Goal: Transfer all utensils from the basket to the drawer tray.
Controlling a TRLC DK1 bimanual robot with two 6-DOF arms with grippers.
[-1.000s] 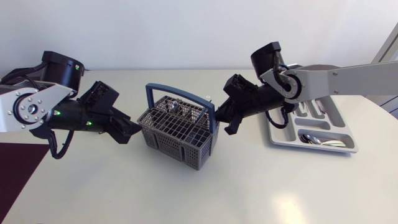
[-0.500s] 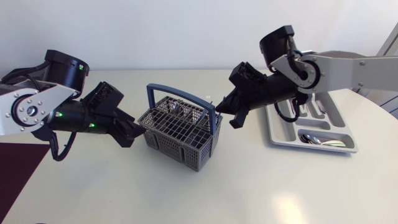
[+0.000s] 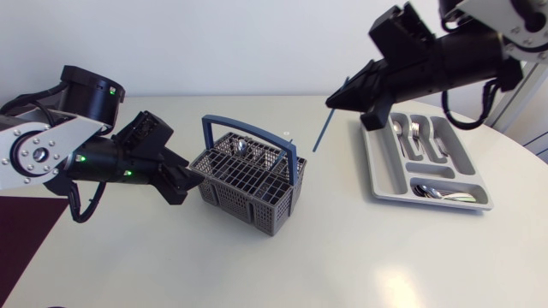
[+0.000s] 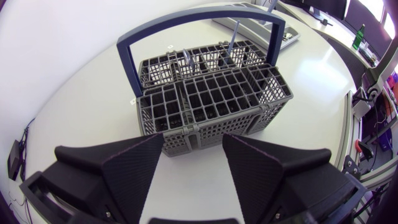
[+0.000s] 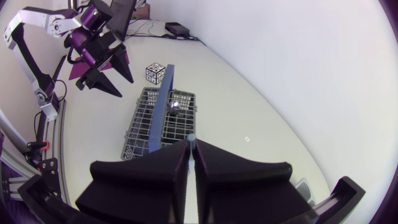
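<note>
**R jaws grip blue utensil in the air; L jaws open at basket**

R jaws are shut tight on a thin blue utensil (image 3: 325,127); both fingers (image 5: 143,174) press it from two sides w/ almost no gap btw them; in the R wrist view only its pale tip (image 5: 191,138) shows at the finger ends. In the head view the utensil hangs slanted below the R jaws, clear of the tabletop (image 3: 342,248); its lower end points toward the basket (image 3: 248,181), and a short piece sticks out above the jaws. The basket stands below and ahead of the R jaws, well apart from them; the drawer tray (image 3: 383,181) lies lower than the R jaws, on their side away from the basket. Cutlery is in the tray: several pcs (image 3: 415,135) in the long compartments, spoons (image 3: 438,193) in the end compartment.

L jaws are wide open and hold nothing; the fingers (image 4: 124,168) stand far apart, well above the tabletop. The grey basket w/ its blue handle (image 4: 127,65) upright stands straight ahead of the L jaws; its near corner is very close to the fingertips, and I cannot tell if it touches. One shiny metal utensil (image 3: 241,147) stands in a compartment on the far side of the basket from the L jaws.
</note>
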